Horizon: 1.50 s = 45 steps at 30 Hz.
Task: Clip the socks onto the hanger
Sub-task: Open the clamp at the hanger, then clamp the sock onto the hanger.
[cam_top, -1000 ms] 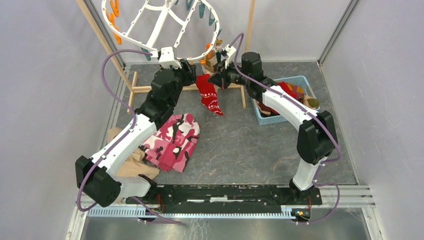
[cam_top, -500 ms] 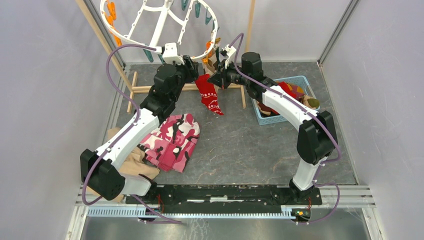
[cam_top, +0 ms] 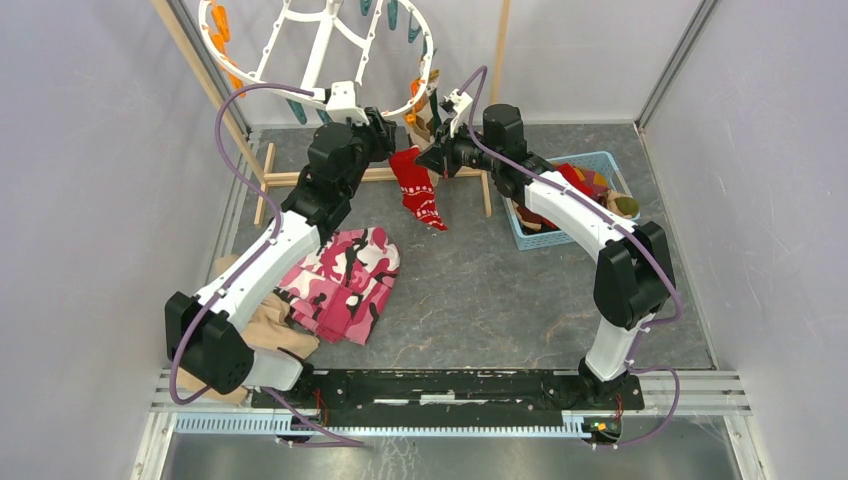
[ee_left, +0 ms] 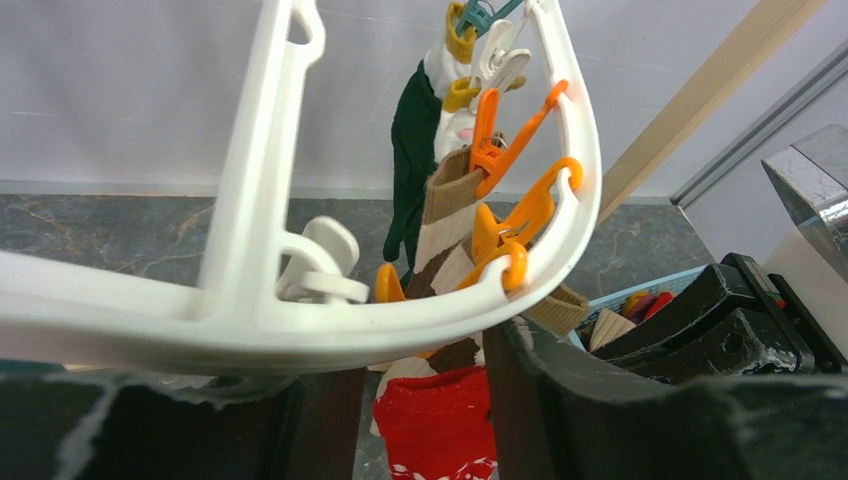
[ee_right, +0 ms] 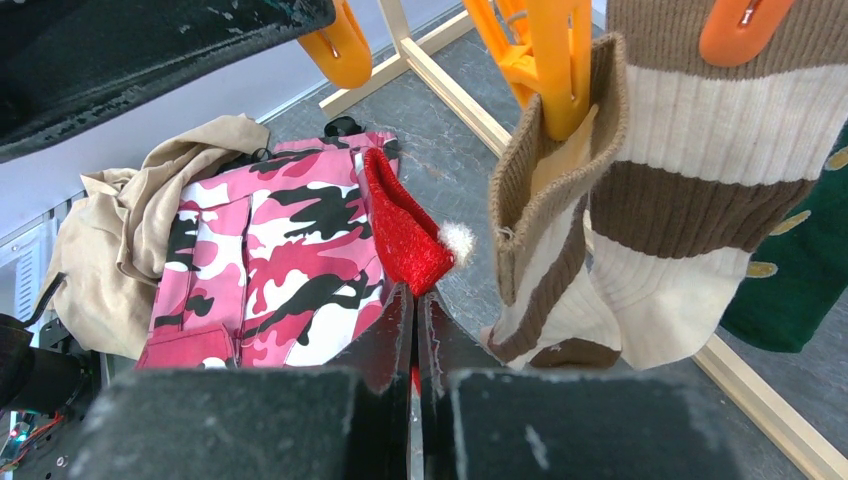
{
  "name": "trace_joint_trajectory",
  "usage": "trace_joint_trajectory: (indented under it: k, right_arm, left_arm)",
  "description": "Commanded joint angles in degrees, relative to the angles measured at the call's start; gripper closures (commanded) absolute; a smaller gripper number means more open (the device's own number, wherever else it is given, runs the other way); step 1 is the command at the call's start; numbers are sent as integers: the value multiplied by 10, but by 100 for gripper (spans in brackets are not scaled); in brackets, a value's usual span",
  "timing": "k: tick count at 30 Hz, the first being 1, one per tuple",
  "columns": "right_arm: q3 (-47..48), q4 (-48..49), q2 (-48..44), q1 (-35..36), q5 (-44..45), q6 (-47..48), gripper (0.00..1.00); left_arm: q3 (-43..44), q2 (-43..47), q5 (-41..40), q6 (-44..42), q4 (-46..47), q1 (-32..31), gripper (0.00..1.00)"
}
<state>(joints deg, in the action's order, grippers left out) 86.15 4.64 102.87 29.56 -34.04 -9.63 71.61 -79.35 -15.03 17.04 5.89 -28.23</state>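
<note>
Sock point(cam_top: 418, 195), red with white pattern

White oval hanger point(ee_left: 300, 340) tilted; brown-striped sock point(ee_right: 700, 190), green sock point(ee_left: 408, 170) clipped; red sock point(ee_right: 400, 240) dangling below.

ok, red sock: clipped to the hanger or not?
Not clipped. The right gripper is shut on the red sock, and no orange clip touches it in the right wrist view.

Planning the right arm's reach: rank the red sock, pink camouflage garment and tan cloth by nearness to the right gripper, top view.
1. red sock, held in the right gripper itself.
2. pink camouflage garment, lying nearer and leftward.
3. tan cloth, beyond that, farthest left.
</note>
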Motion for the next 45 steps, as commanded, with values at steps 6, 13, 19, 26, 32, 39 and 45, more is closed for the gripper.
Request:
trace_joint_trajectory:
  k: [6, 13, 19, 26, 32, 39, 45]
  right_arm:
    - [26, 11, -19, 0, -5, 2, 100]
    - [28, 9, -29, 0, -11, 6, 100]
    - [31, 20, -32, 0, -39, -13, 100]
    - [42, 45, -25, 2, -99, -42, 100]
    - [59, 69, -11, 3, -130, -75, 100]
    - [72, 76, 6, 2, -107, -112, 100]
    - [98, 62, 28, 2, -90, -133, 100]
  left_arm:
    - [33, 4, 16, 7, 27, 5, 69]
    - [29, 16, 17, 13, 19, 5, 85]
    - [28, 31, 20, 20, 9, 5, 88]
    - [23, 48, 43, 22, 6, 5, 89]
    - [20, 55, 61, 26, 10, 7, 89]
    - [16, 60, 81, 37, 14, 12, 89]
    - [14, 64, 96, 45, 16, 17, 89]
